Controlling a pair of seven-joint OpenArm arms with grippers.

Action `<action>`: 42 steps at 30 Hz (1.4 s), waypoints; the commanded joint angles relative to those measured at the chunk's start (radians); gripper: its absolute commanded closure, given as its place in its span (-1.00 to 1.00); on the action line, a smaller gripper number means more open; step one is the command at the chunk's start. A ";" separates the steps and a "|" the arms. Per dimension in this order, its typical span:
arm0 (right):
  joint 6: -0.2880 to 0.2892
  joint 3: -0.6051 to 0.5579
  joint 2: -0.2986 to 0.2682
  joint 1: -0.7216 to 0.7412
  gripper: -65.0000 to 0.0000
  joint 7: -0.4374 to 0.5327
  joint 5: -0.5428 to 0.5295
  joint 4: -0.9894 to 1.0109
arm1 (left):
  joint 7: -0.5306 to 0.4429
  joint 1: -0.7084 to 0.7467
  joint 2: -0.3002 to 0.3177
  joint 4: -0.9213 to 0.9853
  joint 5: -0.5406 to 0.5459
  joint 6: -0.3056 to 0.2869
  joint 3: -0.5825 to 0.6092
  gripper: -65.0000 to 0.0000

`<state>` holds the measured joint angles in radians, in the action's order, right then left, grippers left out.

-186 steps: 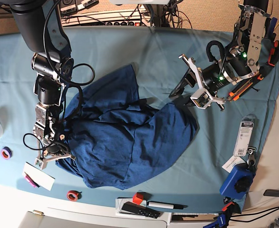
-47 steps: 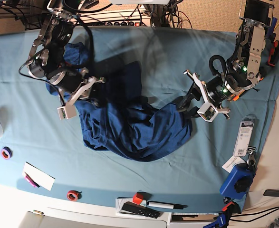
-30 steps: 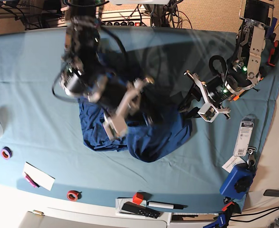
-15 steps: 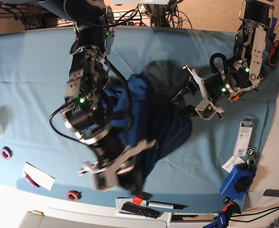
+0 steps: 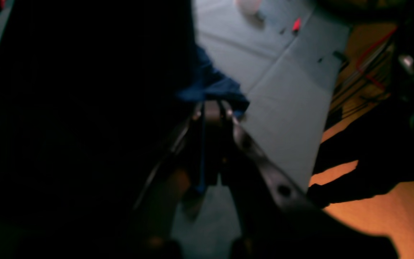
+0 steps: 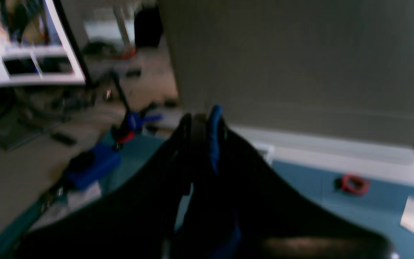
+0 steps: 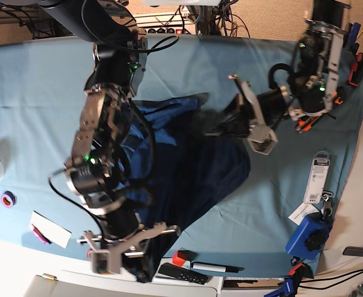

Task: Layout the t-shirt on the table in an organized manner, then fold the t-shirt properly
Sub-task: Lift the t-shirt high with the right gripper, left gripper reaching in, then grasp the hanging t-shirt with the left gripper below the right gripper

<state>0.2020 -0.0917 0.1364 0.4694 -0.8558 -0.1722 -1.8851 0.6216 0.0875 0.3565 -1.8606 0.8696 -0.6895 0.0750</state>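
Base view: both arms hold the navy t-shirt (image 7: 193, 167) above the surface (image 7: 33, 93), so the layout step is judged to be in hand, with folding not yet begun. The right hand (image 7: 128, 250), at about 7 o'clock near the front rim, grips one part of the garment; the left hand (image 7: 221, 124), at about 2 o'clock, grips another. Between them the cloth hangs as a slack, deeply creased sheet, its lower part resting on the surface near the centre.

Left wrist view: the left hand (image 5: 212, 109) has its jaws drawn narrow on a bunched blue hem. Right wrist view: the right hand (image 6: 203, 120) is pinched likewise on a thin bright-blue edge, the fabric falling away dark below.

The shirt is soft, matte, heathered knit; the surface cover is smooth teal cloth with faint creases. The next move probably calls for drawing the hands apart until the cloth is taut, then lowering it flat without bunching.
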 commanded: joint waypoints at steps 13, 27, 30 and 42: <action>-0.001 -0.001 0.005 0.065 1.00 0.052 -0.048 0.027 | -0.234 -0.220 -0.164 0.235 -0.351 0.064 0.330 1.00; -0.001 0.000 0.005 0.075 1.00 0.072 -0.002 0.027 | -0.406 -0.337 -0.369 0.563 -0.342 0.042 0.374 1.00; -0.001 0.000 0.005 0.074 1.00 0.072 -0.003 0.026 | -0.423 -0.337 -0.377 0.568 -0.420 0.089 0.375 1.00; 0.000 0.000 0.004 0.076 1.00 0.071 0.064 0.027 | -0.465 -0.338 -0.347 0.567 -0.519 0.090 0.386 1.00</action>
<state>0.2016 -0.0917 0.1360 0.5098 -0.8257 -0.0986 -1.8454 0.1848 -0.2279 0.0143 -1.2758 0.3397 -0.5961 0.4637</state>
